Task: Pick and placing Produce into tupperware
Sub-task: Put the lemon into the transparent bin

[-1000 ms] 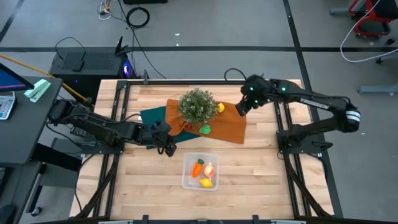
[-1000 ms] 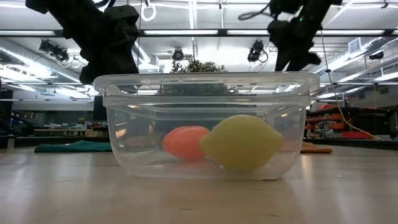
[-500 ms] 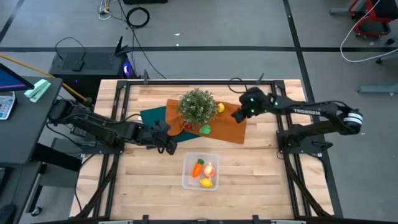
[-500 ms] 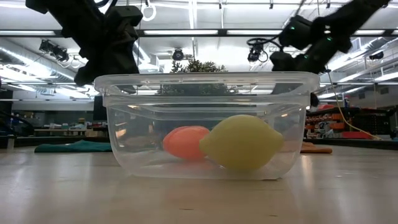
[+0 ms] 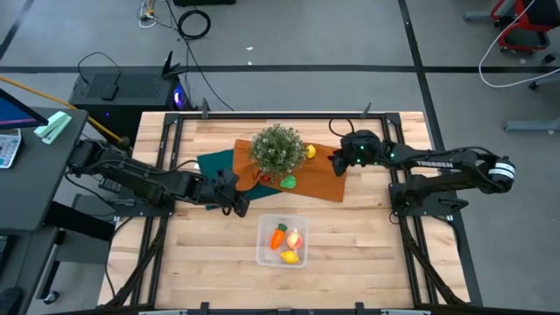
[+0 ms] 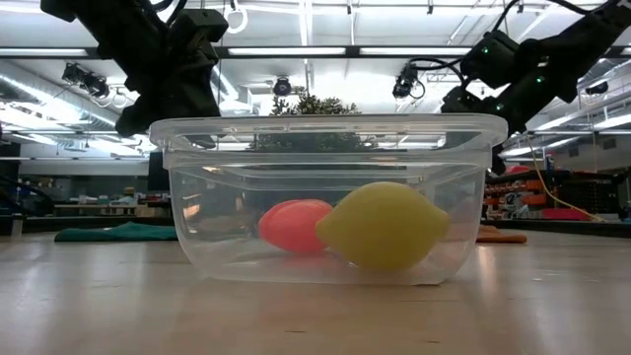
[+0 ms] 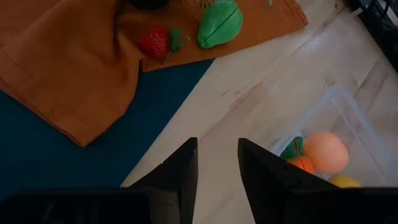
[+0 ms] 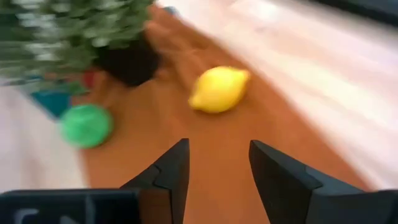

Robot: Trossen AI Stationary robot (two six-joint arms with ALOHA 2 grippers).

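The clear tupperware (image 5: 262, 252) stands near the table's front middle. In it lie an orange carrot (image 5: 278, 234), a peach-coloured fruit (image 5: 295, 237) and a yellow lemon (image 5: 290, 256). A second lemon (image 5: 310, 151) and a green piece (image 5: 288, 182) lie on the orange cloth (image 5: 324, 179) by the bushy plant (image 5: 278, 147). My left gripper (image 7: 217, 168) hovers open to the left of the tupperware, over bare wood. My right gripper (image 8: 217, 165) hangs open above the orange cloth, to the right of the second lemon (image 8: 219, 89). Nothing is between either pair of fingers.
A teal cloth (image 5: 214, 163) lies under the orange one at the plant's left. A small red strawberry (image 7: 155, 42) sits on the orange cloth beside the green piece (image 7: 219, 23). Bare wood spreads around the tupperware (image 6: 197, 227) toward the near edge.
My right gripper has come down toward the orange cloth beside the second lemon, and its arm has stretched out lower over the table. The produce and the tupperware have stayed where they were.
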